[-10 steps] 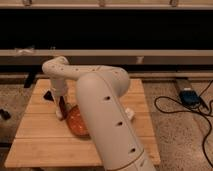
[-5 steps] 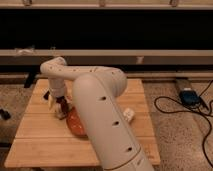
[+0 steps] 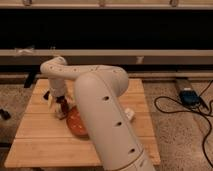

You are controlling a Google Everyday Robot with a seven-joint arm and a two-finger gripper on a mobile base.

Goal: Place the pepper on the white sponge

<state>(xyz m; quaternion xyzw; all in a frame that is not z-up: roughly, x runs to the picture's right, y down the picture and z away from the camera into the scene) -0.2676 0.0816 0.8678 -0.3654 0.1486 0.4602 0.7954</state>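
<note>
wooden table (image 3: 35,127) stands on a speckled floor before a dark wall. just left of the orange plate (image 3: 76,124), the gripper (image 3: 61,109) points down over the tabletop, and a dark red sliver there seems to be the pepper (image 3: 63,113) at its tip; whether it is gripped, i cannot tell. right of the plate, the white arm (image 3: 105,115) hides much of the table, a small white thing (image 3: 129,114) at its edge. farther right, black cables (image 3: 172,107) on the floor.

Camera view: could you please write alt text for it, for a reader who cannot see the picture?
A white robot arm reaches over a wooden table, its tool low at the left edge of an orange plate, with something dark red, likely the pepper, at its tip. A small white thing lies at the arm's right; cables run across the floor.
</note>
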